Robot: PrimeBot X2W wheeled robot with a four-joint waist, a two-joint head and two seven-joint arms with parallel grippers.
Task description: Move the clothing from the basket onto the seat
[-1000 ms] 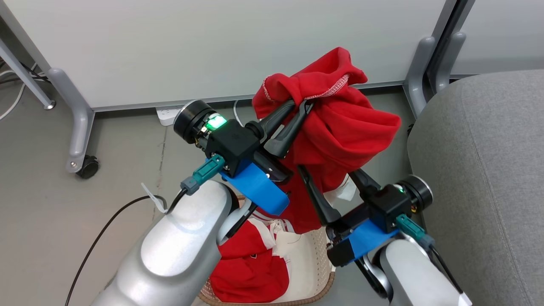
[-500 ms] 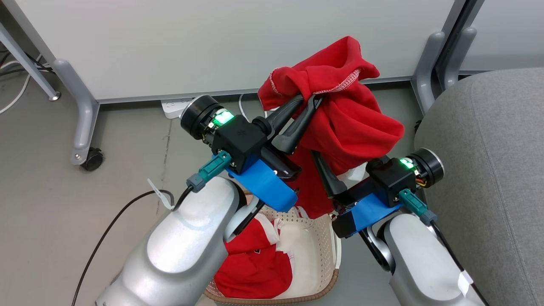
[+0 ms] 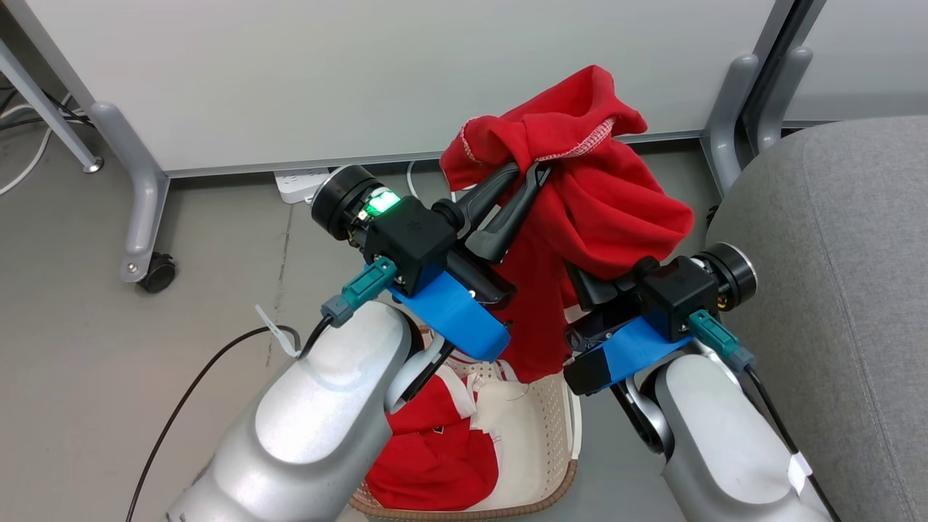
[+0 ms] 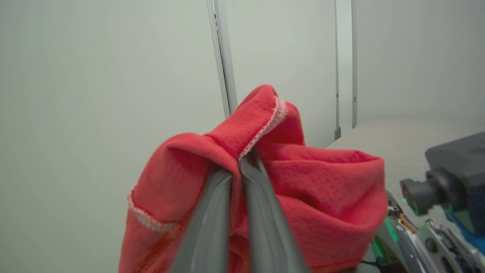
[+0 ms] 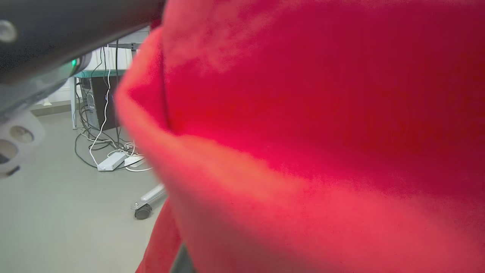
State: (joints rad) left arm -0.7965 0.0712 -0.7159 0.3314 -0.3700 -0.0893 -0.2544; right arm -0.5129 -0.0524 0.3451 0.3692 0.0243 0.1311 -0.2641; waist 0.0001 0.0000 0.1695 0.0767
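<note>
The left gripper point(image 3: 528, 175) is pinched tight on a bright red soft cloth garment point(image 3: 609, 210), held high above the cream plastic basket with holes and a brown rim point(image 3: 557, 490). The right gripper point(image 3: 589, 288) pokes into the hanging cloth above the basket; I cannot tell if it is gripping. A second red garment with white trim point(image 3: 428, 457) lies inside the basket. Neither has reached the big light-grey cloth seat point(image 3: 834, 290) beside the basket, so most of the job is left. No writing can be read.
</note>
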